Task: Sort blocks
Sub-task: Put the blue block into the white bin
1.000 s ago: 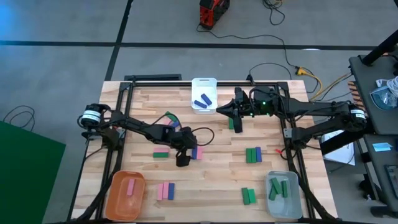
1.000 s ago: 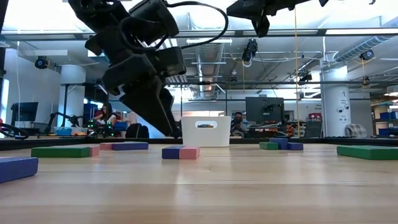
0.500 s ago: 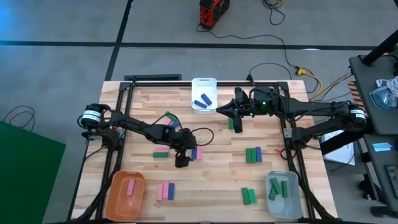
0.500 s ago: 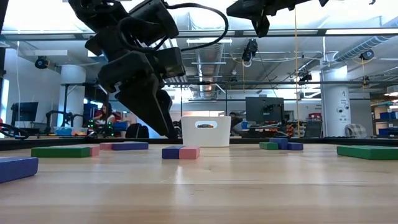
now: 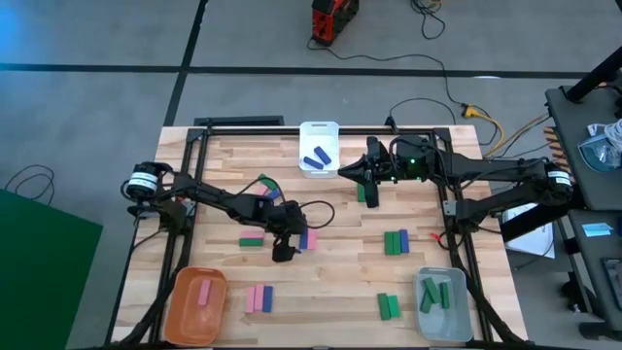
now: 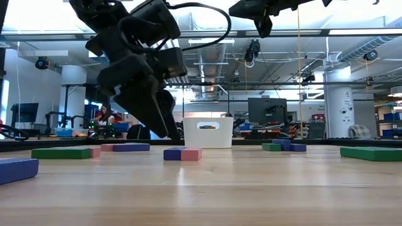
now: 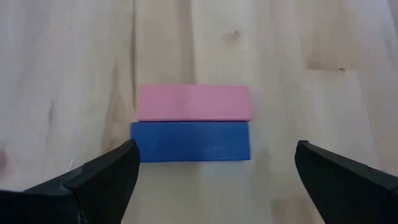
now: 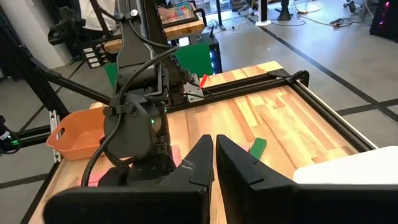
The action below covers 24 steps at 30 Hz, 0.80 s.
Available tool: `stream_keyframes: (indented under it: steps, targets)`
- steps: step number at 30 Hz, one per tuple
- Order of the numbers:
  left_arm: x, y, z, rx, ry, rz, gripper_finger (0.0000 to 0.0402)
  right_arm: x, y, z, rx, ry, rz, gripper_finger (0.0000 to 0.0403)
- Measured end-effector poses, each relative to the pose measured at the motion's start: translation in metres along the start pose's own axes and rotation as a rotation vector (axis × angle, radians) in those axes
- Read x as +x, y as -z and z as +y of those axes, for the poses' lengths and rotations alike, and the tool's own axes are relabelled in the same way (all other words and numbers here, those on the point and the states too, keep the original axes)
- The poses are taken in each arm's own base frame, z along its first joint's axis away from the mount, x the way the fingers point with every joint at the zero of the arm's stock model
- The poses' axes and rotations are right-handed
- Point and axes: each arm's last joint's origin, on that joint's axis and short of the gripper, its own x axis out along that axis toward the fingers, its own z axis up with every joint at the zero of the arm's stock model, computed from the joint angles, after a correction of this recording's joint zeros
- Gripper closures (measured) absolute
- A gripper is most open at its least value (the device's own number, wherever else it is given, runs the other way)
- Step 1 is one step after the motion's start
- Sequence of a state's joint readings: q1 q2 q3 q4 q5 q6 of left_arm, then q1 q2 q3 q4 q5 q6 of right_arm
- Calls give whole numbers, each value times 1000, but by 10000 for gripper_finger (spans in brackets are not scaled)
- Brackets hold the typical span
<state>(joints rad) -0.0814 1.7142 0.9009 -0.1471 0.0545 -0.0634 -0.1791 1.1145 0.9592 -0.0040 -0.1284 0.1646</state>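
From above, your left gripper (image 5: 283, 252) hangs over the middle of the table (image 5: 340, 282), right beside a pink block (image 5: 312, 239) and blue block (image 5: 304, 239) lying pressed together. Your right gripper (image 5: 370, 193) waits near the white bin (image 5: 319, 131), which already holds blue bars; the orange bin (image 5: 194, 321) takes pink, the grey bin (image 5: 442, 329) green.

At table height, the same pair lies flat just below and ahead of the left gripper's fingertips. Both blocks are low, so you must come down nearly to the wood to catch one.

In the left wrist view the fingers (image 7: 99, 177) are spread wide, empty, with the blue block between them and nearest the wrist, the pink block touching its far long side. Both are plain, sharp-edged bars of equal length, flush end to end. Here is your risk: if the fingers close along the length, they may clamp both colours at once, or drag the pink bar askew, since no gap separates them.

In the right wrist view that gripper's fingers are pressed together, holding nothing
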Motion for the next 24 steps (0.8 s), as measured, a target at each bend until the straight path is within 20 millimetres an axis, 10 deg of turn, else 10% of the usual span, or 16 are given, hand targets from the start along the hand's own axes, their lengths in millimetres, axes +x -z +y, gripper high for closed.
stream_keyframes:
  steps: [24]
  targets:
    - [10,3,7,22,-80,-2,11,1,8,-1,9,11,63,390]
